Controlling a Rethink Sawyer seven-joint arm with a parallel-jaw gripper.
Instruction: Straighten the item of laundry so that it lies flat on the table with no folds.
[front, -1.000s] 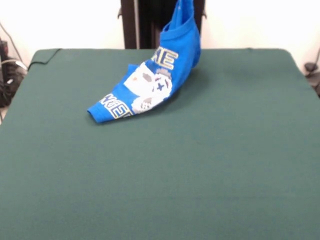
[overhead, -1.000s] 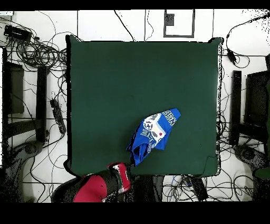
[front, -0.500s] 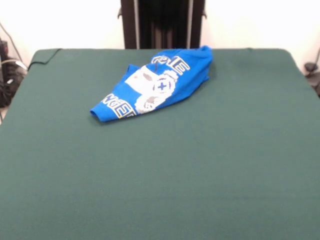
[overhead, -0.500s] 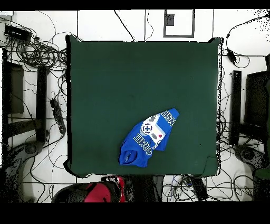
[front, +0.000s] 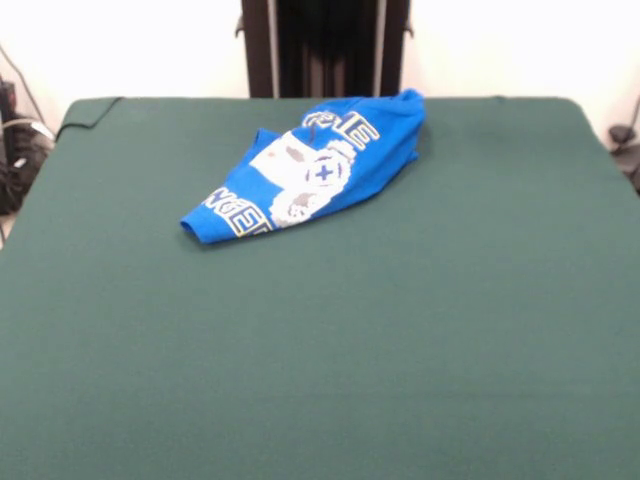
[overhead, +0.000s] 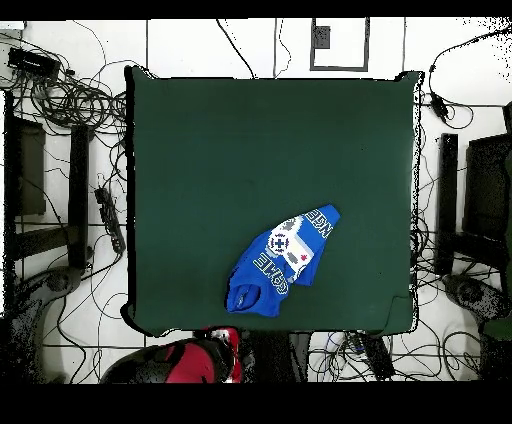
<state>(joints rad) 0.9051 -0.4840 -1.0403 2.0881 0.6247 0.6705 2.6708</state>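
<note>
Cloth is what we look at first: from the front we see the blue T-shirt (front: 318, 170) lying on the green table (front: 330, 340), toward its far side and a little left of the middle, near the far edge. It rests in a slanted, bunched strip instead of a spread shape, so the round emblem and the block lettering show only in part, with the letters bent over folds. One end comes to a narrow rounded tip at the lower left, while the other end humps up thicker near the far edge, and we judge this is a garment doubled on itself, with sleeves and hem tucked out of sight. No arm shows in this view. From above we see the same T-shirt (overhead: 277, 262) in the table's (overhead: 200, 160) half nearer the robot, just inside that edge, running diagonally. The red and black arm (overhead: 195, 362) sits off the table below that edge, apart from the shirt; we cannot tell how its pincer stands, since it is not clearly visible. We judge the flattening is far from done.
</note>
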